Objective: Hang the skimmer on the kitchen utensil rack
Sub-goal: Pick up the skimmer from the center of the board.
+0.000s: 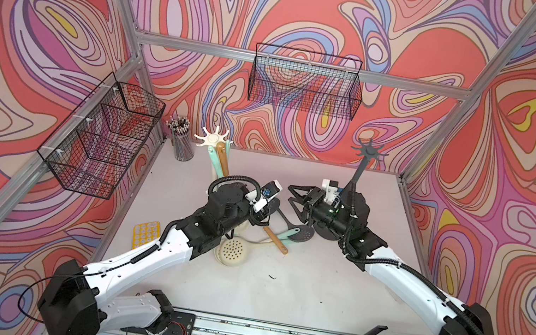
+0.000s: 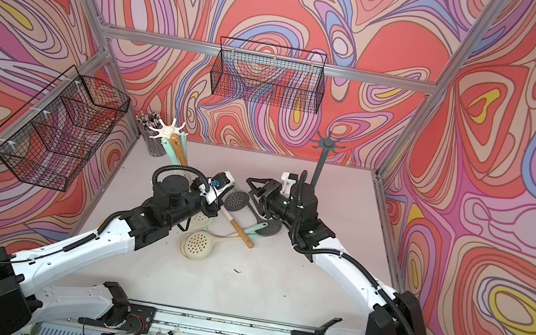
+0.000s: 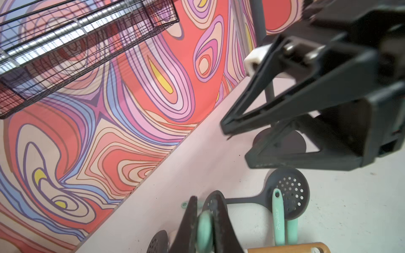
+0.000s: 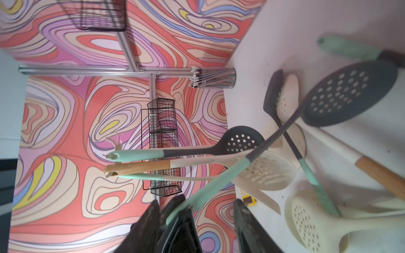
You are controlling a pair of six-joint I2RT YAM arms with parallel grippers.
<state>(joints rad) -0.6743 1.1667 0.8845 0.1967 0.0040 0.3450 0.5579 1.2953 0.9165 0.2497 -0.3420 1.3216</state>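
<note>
A grey skimmer with a slotted oval head (image 2: 236,200) (image 4: 350,94) and a mint handle (image 4: 210,190) is tilted over the table. My left gripper (image 3: 205,196) is shut on the end of that mint handle (image 3: 205,223); in both top views its fingers are hidden under the wrist camera. My right gripper (image 1: 290,194) (image 2: 250,187) (image 4: 196,200) stands open just beside it, gripping nothing. A white utensil rack (image 1: 214,137) at the back left has three skimmers hanging on it. A black utensil rack (image 1: 368,152) stands behind my right wrist, hooks bare.
Loose skimmers lie mid-table: two cream ones (image 2: 195,243), a wood-handled one (image 2: 241,234) and a round grey one (image 2: 270,228). A pen cup (image 1: 182,146) stands by the white rack. Wire baskets hang on the back wall (image 1: 305,82) and left wall (image 1: 104,136).
</note>
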